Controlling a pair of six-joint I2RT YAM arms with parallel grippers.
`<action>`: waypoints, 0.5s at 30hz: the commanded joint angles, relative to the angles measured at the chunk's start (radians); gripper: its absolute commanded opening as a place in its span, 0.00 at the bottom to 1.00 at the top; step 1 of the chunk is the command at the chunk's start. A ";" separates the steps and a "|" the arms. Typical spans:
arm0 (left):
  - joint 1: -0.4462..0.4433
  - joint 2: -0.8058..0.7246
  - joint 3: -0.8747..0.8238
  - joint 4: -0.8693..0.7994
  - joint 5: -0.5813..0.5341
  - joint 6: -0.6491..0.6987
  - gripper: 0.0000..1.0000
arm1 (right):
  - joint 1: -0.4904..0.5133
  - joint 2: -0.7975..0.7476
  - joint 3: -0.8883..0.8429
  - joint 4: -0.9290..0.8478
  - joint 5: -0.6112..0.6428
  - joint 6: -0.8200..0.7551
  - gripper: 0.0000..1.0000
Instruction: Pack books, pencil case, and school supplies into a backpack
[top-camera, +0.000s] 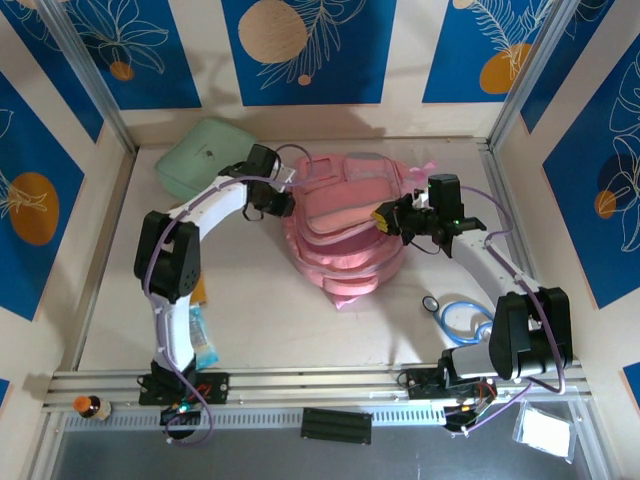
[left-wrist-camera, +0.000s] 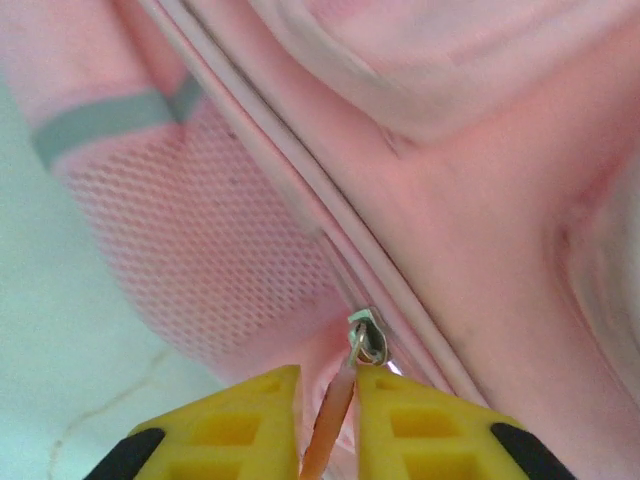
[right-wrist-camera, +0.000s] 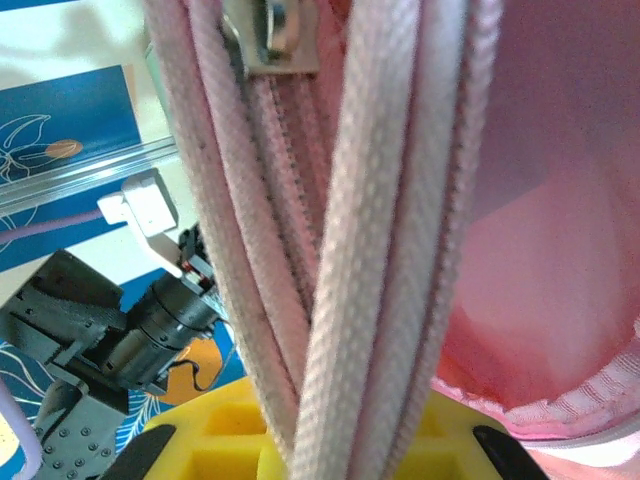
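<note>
A pink fabric backpack (top-camera: 345, 255) lies slumped in the middle of a pale table, with a robot arm reaching in from each side. A mint-green case (top-camera: 200, 160) sits apart at the far left corner. The left gripper (top-camera: 283, 203) is at the bag's left flank. From its wrist camera, its yellow fingertips (left-wrist-camera: 250, 420) stand close together with the thin zipper pull (left-wrist-camera: 338, 400) hanging in the narrow slot between them, just below the metal slider (left-wrist-camera: 368, 335). I cannot tell whether the pull is pinched or merely lying loose in that gap. The right gripper (top-camera: 388, 218) is at the bag's right edge. Its wrist view shows its jaws closed tight on the backpack's ribbed zipper banding (right-wrist-camera: 330, 300), which runs straight up from between them, with another slider (right-wrist-camera: 270, 40) higher on the track. A fold of pink lining gapes beside it, so this part of the bag looks open. I judge the step in hand to be working the zip, one arm bracing the fabric while the other handles the pull. Whether the zip is meant to open or close I cannot say. The next move seems to call for a firm hold on that small tab. It would then need a steady draw along the curved track, with the right side held taut so the soft cloth does not bunch.
</note>
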 joint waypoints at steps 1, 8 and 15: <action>0.016 0.011 0.030 -0.022 -0.066 -0.042 0.28 | 0.012 -0.044 -0.010 -0.004 -0.008 -0.032 0.16; 0.033 -0.214 -0.198 0.037 -0.190 -0.175 0.60 | 0.018 -0.120 -0.016 -0.189 0.182 -0.128 0.59; 0.122 -0.506 -0.489 0.063 -0.274 -0.323 0.84 | 0.012 -0.206 0.000 -0.353 0.413 -0.241 0.73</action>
